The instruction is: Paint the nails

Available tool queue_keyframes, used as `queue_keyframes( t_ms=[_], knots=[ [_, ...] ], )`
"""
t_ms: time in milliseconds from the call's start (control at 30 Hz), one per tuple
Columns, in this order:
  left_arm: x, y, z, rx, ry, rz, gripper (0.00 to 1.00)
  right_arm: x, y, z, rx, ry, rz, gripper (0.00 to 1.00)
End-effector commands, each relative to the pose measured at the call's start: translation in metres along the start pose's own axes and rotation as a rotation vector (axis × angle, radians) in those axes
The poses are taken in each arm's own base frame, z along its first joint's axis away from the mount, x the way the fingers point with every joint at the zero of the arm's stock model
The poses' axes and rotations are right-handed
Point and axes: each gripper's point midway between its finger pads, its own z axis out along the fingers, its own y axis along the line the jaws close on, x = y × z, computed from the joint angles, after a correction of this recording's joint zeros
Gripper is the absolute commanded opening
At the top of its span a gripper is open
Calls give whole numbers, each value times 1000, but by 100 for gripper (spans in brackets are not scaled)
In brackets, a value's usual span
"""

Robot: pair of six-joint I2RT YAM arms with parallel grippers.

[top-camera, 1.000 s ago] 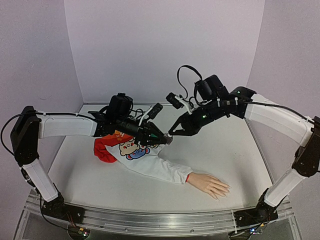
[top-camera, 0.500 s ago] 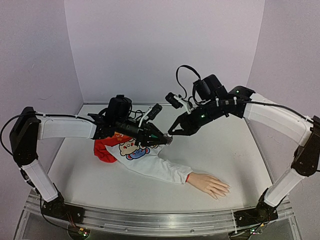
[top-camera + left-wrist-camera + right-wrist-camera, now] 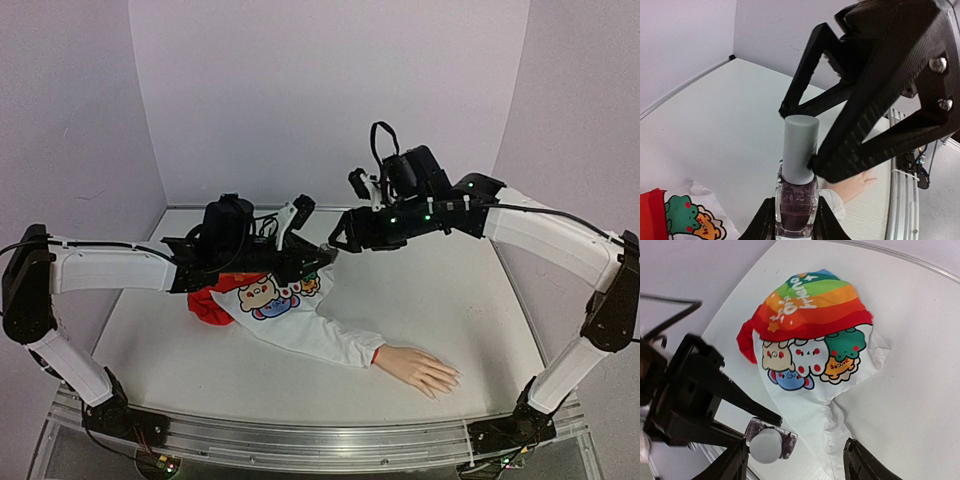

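Note:
A small clear bottle of dark purple polish with a pale grey cap stands upright in my left gripper, which is shut on its glass body. My right gripper is open with its jaws astride the cap; one finger touches the cap's side. In the top view both grippers meet above the shirt, left and right. The mannequin hand lies palm down at the front right, sticking out of a white sleeve. Its nails are too small to make out.
A white child's shirt with a rainbow and cartoon animals lies mid-table, a red part bunched at its left. The table's metal front rail runs close to the hand. Purple walls close in the back and sides.
My right gripper has opened off the bottle's cap and lifted slightly. The left arm has swung lower and to the left, still holding the bottle.

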Motion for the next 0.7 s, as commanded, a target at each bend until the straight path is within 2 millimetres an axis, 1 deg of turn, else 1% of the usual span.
queue_keyframes(
  t_ms=[0, 67, 100, 233, 300, 367, 433, 533, 667],
  knots=[
    [-32, 22, -12, -213, -125, 73, 0, -32, -2, -11, 73, -176, 213, 67],
    [-34, 24, -13, -233, -145, 74, 0, -32, 4, -2, 77, -170, 218, 64],
    [-35, 25, -13, -239, -151, 73, 0, -34, 8, 0, 74, -173, 216, 61],
    [-38, 26, -13, -260, -164, 73, 0, -34, 18, 12, 86, -166, 190, 50],
    [-38, 24, -14, -258, -167, 75, 0, -35, 21, 15, 89, -161, 176, 45],
    [-37, 24, -14, -257, -166, 74, 0, -35, 18, 17, 114, -166, 167, 39],
    [-36, 23, -14, -254, -164, 74, 0, -37, 16, 16, 132, -174, 158, 39],
    [-34, 21, -14, -248, -160, 71, 0, -39, 13, 15, 154, -178, 144, 43],
    [-32, 19, -13, -239, -155, 69, 0, -42, 10, 15, 176, -182, 137, 43]
  ],
)
